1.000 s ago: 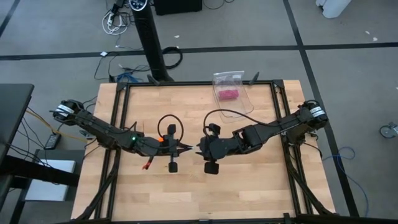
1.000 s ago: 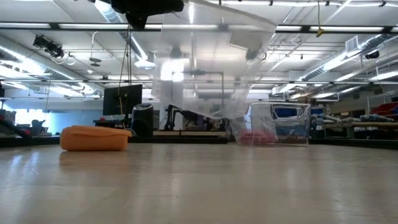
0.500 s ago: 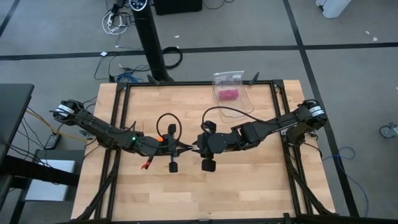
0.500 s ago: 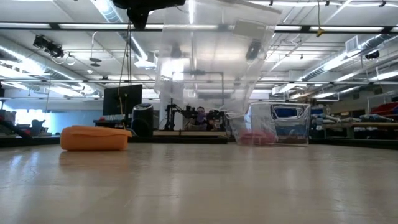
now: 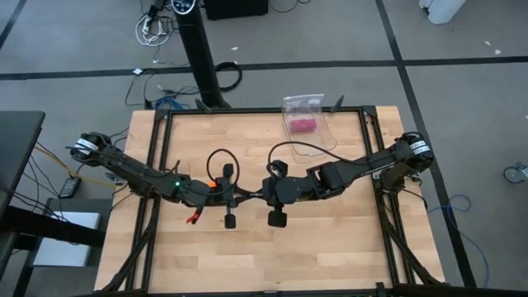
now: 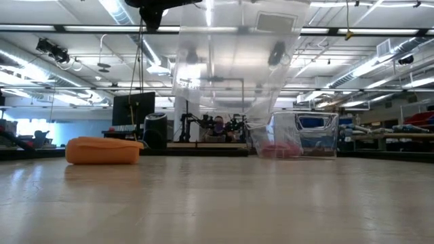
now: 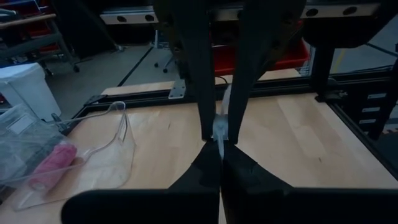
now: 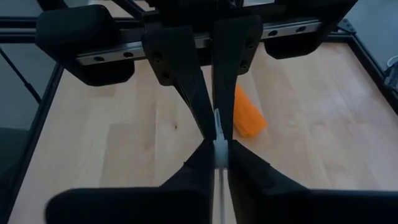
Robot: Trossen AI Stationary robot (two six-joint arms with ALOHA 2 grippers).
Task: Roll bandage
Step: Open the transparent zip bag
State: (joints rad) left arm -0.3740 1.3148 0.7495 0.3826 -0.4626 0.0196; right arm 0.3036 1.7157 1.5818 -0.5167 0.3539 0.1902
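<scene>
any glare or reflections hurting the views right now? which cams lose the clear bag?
Low view: ceiling lights shine through and glint off the clear bag held up top; the table has a soft sheen; the bandage reads plainly. High view: even light, but the bag is nearly invisible between the left gripper and the right gripper. Wrist views: only a pale sliver shows.

Left claw (image 5: 245, 198) and right claw (image 5: 257, 197) meet, both pinched closed.

Wooden table (image 5: 330, 239) fills the centre of the high view. A clear plastic bag (image 5: 307, 121) lies at its upper right, a pink bundle (image 5: 301, 125) inside. A black post (image 5: 200, 58) stands upper left.
</scene>
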